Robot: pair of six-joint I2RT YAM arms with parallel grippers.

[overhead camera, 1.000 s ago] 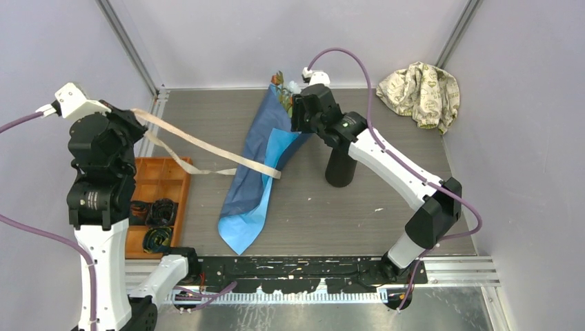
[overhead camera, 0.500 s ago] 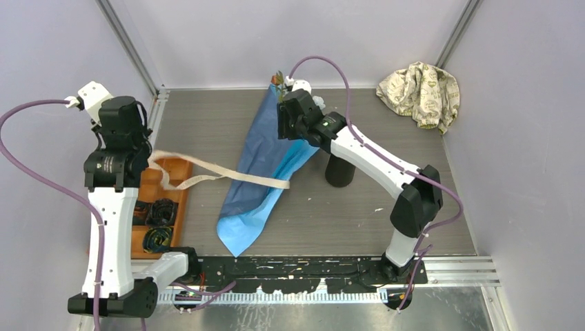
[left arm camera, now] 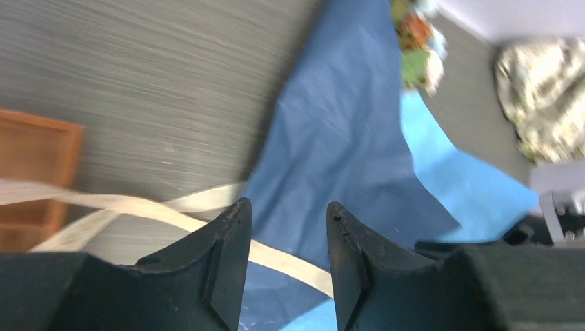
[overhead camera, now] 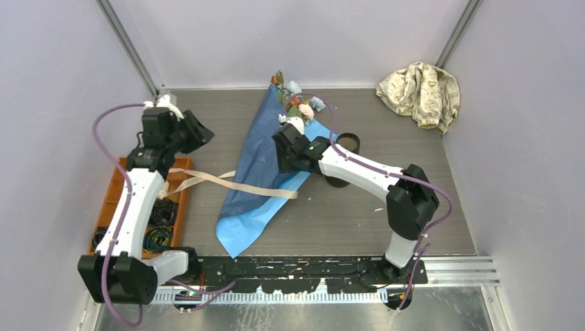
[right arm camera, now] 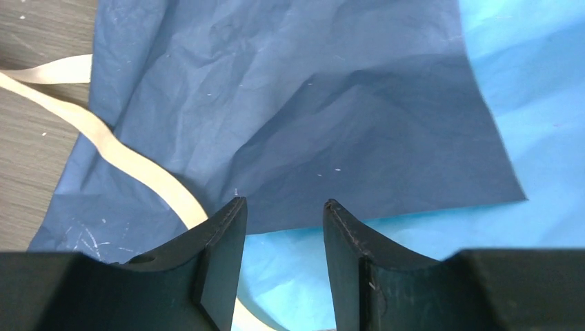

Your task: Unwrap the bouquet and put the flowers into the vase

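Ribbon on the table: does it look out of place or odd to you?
Yes. The ribbon lies loose and untied: one end crosses the blue paper, the other trails over the rim of the orange tray at the left. The paper lies partly open, showing its light inside. Nothing looks spilled or damaged.

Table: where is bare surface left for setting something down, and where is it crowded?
Bare: far-left corner beside bouquet; right side from vase to cloth. Crowded: centre, where bouquet, ribbon and right tool overlap.
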